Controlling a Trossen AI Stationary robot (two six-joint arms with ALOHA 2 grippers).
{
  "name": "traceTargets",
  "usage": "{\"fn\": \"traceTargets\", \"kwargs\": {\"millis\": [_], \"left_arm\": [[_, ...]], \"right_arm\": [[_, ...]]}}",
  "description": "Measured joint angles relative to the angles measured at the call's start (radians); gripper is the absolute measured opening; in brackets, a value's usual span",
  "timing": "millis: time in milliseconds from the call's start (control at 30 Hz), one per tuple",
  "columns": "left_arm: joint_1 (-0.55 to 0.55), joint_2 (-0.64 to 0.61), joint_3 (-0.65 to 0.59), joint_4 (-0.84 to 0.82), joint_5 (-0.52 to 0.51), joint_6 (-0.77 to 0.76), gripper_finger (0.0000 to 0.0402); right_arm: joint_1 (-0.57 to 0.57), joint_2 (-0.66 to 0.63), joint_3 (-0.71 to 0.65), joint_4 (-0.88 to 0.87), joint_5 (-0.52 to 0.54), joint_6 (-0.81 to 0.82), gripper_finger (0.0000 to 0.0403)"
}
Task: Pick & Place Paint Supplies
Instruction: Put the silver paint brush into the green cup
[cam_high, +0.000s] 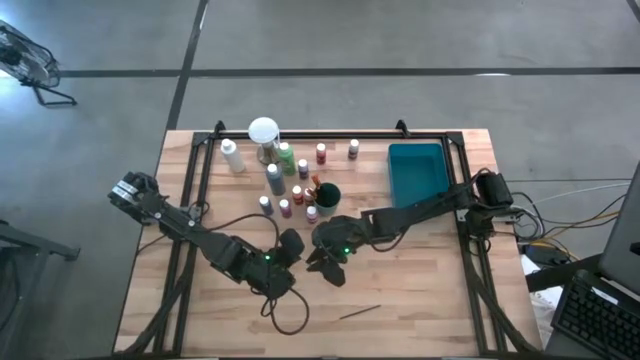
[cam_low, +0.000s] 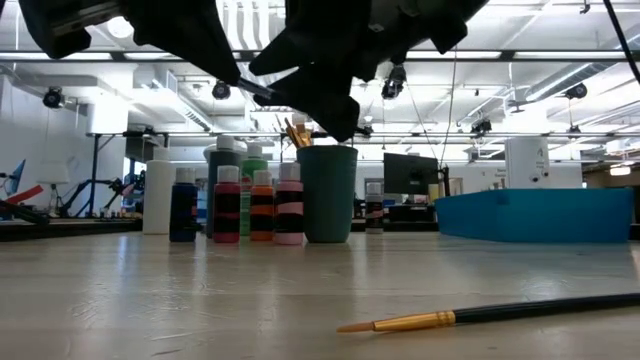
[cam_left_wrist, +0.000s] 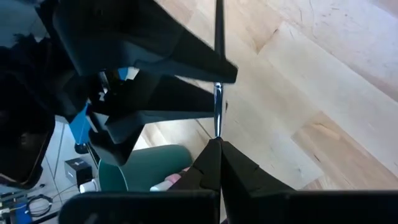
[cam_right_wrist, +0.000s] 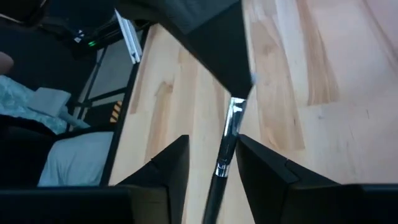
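Handover pose above bare wood in the middle of the table, near the front of the bottle cluster. Left gripper (cam_left_wrist: 217, 144) pinched tight on a thin dark brush (cam_left_wrist: 217, 106), fingertips together at the silver ferrule. Right gripper (cam_right_wrist: 211, 165) nose to nose with it, fingers (cam_right_wrist: 177, 168) apart on either side of the handle of the same brush, small gaps visible on both sides, no clamp seen. Brush lifted off the table, running straight between the two grippers. In the high view, both grippers meeting just in front of the dark green cup (cam_high: 326, 195).

Second brush (cam_low: 470, 316) with gold ferrule and orange tip lying flat on the wood close to the front edge, well apart from both grippers. More brushes (cam_low: 297, 133) standing bristles-up in the green cup.

Small white-capped paint bottles (cam_high: 285, 185) upright in a loose cluster behind and beside the cup: red, orange, pink, green and dark ones in the low view. Two more small bottles (cam_high: 337, 152) standing apart toward the back rail. Plain white bottle (cam_high: 232, 155) at the cluster's left end. Round white-topped object (cam_high: 263, 130) at the back edge, just behind the cluster.

Teal tray (cam_high: 415, 168) at the back right, well apart from the bottles; contents not visible.
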Motion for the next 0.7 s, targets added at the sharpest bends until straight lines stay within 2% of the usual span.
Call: {"fn": "traceTargets", "kwargs": {"millis": [100, 267, 467, 700], "left_arm": [[0.0, 0.0, 0.003, -0.006, 0.0, 0.002, 0.0], [0.0, 0.0, 0.017, -0.005, -0.009, 0.025, 0.0], [0.0, 0.0, 0.015, -0.007, -0.015, 0.025, 0.0], [0.0, 0.0, 0.021, -0.008, -0.014, 0.022, 0.0012]], "right_arm": [[-0.002, -0.002, 0.0, 0.0, 0.037, -0.007, 0.0114], [-0.005, 0.003, -0.002, 0.001, 0.041, -0.014, 0.009], [-0.004, 0.001, -0.002, -0.002, 0.051, -0.038, 0.0023], [-0.004, 0.001, -0.003, -0.002, 0.065, -0.043, 0.0019]]}}
